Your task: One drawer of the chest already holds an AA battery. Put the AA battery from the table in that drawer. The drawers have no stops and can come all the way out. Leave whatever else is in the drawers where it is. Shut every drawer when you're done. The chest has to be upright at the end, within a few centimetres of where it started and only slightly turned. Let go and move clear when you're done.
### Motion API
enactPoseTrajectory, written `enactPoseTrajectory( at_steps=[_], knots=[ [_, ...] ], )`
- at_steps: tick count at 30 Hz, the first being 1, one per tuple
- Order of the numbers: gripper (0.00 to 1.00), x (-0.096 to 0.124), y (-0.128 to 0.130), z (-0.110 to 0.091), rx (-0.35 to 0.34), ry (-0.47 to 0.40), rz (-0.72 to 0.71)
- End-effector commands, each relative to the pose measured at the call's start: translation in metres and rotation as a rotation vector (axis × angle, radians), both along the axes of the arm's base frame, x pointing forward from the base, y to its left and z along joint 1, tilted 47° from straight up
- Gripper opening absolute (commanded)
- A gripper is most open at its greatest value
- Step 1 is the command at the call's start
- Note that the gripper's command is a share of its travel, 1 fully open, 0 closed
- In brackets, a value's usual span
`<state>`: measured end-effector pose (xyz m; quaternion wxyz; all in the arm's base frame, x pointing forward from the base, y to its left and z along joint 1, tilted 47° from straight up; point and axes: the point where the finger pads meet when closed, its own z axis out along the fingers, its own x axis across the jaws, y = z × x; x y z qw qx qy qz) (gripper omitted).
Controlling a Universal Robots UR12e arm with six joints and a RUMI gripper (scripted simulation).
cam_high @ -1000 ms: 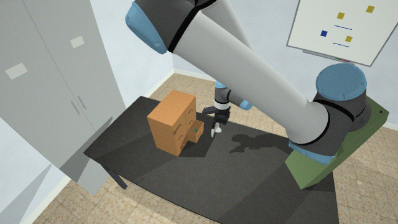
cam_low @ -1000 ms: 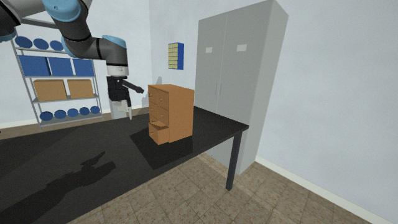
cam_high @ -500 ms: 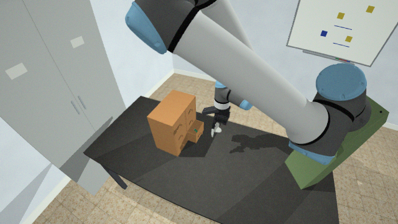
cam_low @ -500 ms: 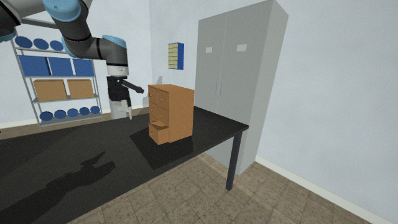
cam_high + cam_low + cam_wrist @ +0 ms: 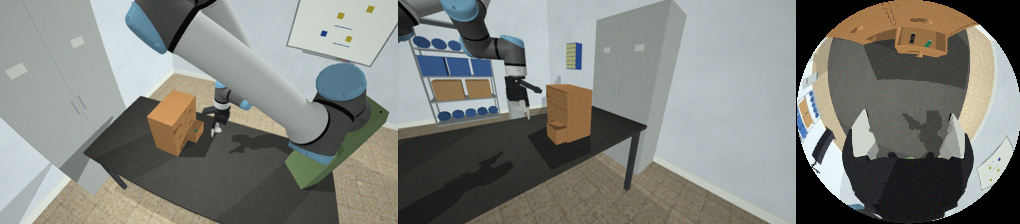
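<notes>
A green piece [image 5: 196,130] [image 5: 928,44] slants, a dark piece [image 5: 912,38] points front-to-back, inside the drawer [image 5: 199,136] [image 5: 557,136] [image 5: 935,50].

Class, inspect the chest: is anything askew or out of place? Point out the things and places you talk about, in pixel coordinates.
One bottom drawer [image 5: 199,137] [image 5: 557,135] [image 5: 920,49] juts out from the otherwise closed front of the upright chest [image 5: 165,134] [image 5: 579,115]. Nothing looks spilled or visibly damaged.

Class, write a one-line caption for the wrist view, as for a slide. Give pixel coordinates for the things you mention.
Open gripper [image 5: 216,129] [image 5: 523,112] [image 5: 909,111] facing a wooden chest [image 5: 165,124] [image 5: 579,115] [image 5: 861,24], its pulled-out drawer [image 5: 199,135] [image 5: 557,134] [image 5: 933,51] holding one dark and one green item.
</notes>
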<state>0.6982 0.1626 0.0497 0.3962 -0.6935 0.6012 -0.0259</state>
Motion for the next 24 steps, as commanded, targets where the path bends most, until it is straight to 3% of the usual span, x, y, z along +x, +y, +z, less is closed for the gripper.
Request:
enactPoseTrajectory(
  at_steps=[1, 12, 24],
  knots=[
    [1.0, 0.0001, -0.0002, 0.0003, 0.0, 0.0, -0.001],
    [1.0, -0.0003, -0.0012, 0.0001, 0.015, 0.015, -0.021],
    [1.0, -0.0019, -0.0049, -0.0008, 0.076, 0.077, -0.102]
  ],
)
